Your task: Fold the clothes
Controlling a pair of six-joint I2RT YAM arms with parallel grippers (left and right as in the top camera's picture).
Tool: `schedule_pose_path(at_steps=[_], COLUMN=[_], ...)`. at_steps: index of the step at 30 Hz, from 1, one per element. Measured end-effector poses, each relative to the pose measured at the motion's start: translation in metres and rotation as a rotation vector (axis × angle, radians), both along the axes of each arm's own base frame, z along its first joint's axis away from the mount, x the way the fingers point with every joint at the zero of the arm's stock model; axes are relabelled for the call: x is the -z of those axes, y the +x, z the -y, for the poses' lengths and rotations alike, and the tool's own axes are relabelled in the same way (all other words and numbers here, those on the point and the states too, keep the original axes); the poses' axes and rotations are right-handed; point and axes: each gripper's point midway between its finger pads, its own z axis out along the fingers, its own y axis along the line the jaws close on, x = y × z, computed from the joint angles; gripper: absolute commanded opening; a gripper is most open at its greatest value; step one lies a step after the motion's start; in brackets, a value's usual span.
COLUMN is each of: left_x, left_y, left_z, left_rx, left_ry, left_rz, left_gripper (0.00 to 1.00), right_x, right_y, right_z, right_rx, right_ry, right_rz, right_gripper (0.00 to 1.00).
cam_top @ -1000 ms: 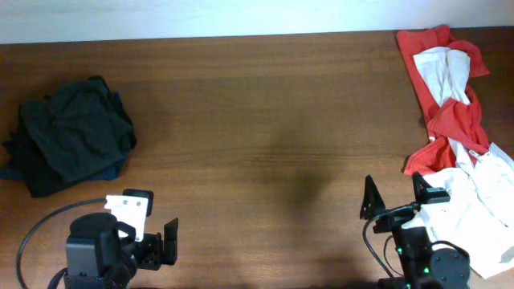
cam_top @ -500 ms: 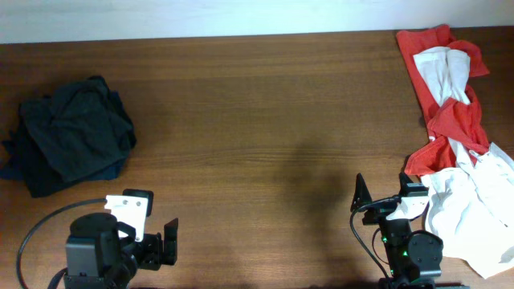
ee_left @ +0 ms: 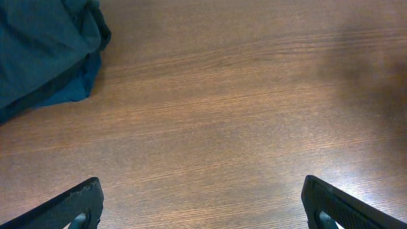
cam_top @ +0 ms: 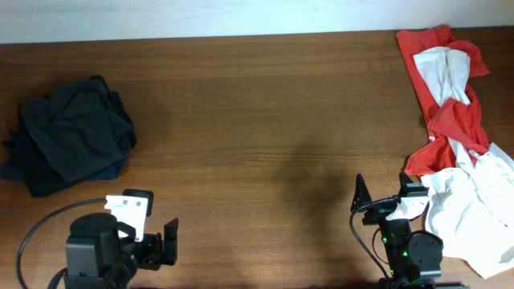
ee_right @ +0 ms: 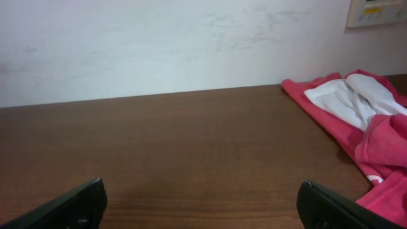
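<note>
Brown wood-grain table point(cam_top: 265, 120), bare across the middle, with a pale wall point(ee_right: 159, 44) along its far edge. The wall has faint scuff marks, and a beige panel point(ee_right: 375, 13) is cut off at the top right corner (labels too small to read).

Clothes sit in two groups, well apart. A dark pile point(cam_top: 72, 144) is bunched at the table's left end, black on top with a bluish layer showing at its lower edge. A red garment point(cam_top: 446, 96) runs down the right end from the far edge, with a white piece point(cam_top: 442, 68) lying on it. A crumpled white garment point(cam_top: 474, 209) sits below it at the near right and touches the red one.

Left gripper point(ee_left: 203, 210): jaws spread wide, nothing between them, only bare wood under it. Right gripper point(ee_right: 203, 207): also wide open and empty, pointing toward the wall. From above, the white garment lies just beside it on its right; contact cannot be told.

View differences:
- The overhead view alone shows both groups at once, plus a black cable point(cam_top: 40, 229) looping by the left arm.
- The left wrist view shows only a corner of the dark pile, looking teal there.
- The right wrist view shows the wall face and panel but misses the crumpled white garment.
</note>
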Motion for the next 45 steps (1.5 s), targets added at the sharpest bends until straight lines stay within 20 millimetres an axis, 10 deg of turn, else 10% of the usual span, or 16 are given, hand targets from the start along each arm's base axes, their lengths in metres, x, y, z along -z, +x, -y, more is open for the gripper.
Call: schedule_pose_path(at_steps=[22,27,35,45], left_x=[-0.003,-0.011,0.053,0.027], left_y=[0.001,0.016,0.048,0.080], left_z=[-0.002,-0.008,-0.010,-0.008], left_rx=[-0.008,-0.043,-0.066,-0.077], left_ry=[0.006,0.019,0.005,-0.040], left_rz=[0.023,0.213,0.472,0.888], left_gripper=[0.99,0.99,0.99,0.99], right_x=[0.000,0.000,0.000,0.000], right_y=[0.000,0.000,0.000,0.000], right_z=[0.000,0.000,0.000,0.000], right_rx=[0.000,-0.001,0.000,0.000], right_ry=[-0.004,-0.003,-0.003,-0.004], right_rz=[0.001,0.001,0.002,0.001], right_gripper=[0.99,0.99,0.99,0.99])
